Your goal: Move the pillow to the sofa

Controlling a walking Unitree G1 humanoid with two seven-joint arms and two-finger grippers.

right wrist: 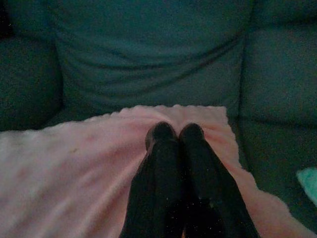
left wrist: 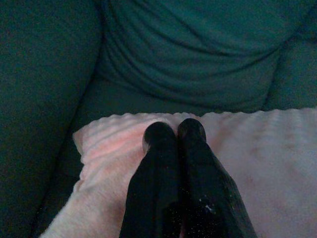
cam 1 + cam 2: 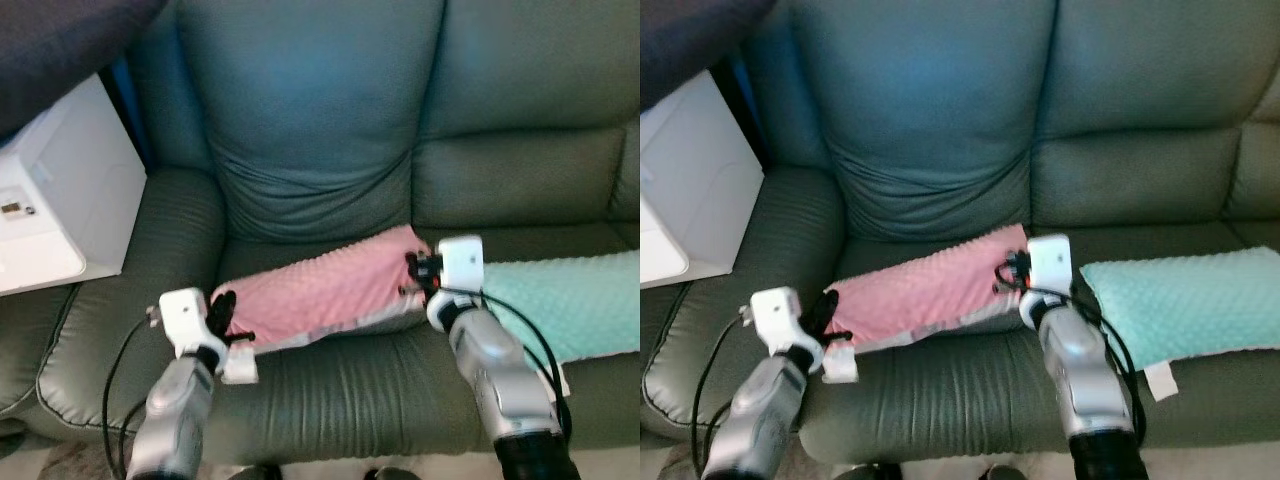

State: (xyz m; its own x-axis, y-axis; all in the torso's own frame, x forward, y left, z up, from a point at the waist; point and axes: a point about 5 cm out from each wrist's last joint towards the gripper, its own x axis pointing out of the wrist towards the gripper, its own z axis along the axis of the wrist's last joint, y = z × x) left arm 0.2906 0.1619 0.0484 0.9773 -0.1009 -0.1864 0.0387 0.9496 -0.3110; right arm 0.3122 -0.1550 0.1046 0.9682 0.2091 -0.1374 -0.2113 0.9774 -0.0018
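The pink pillow (image 3: 320, 290) looks soft and light, pinched at both ends by the closed left gripper (image 3: 222, 312) and right gripper (image 3: 418, 272).

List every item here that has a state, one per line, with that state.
pink pillow: in the air above the sofa seat, held at both ends.
mint pillow: lying flat on the seat, untouched.
left tool: shut on the pink pillow's end.
right tool: shut on the pink pillow's other end.

Pink dimpled pillow (image 3: 325, 290); mint dimpled pillow (image 3: 565, 300); grey-green sofa (image 3: 330, 130)
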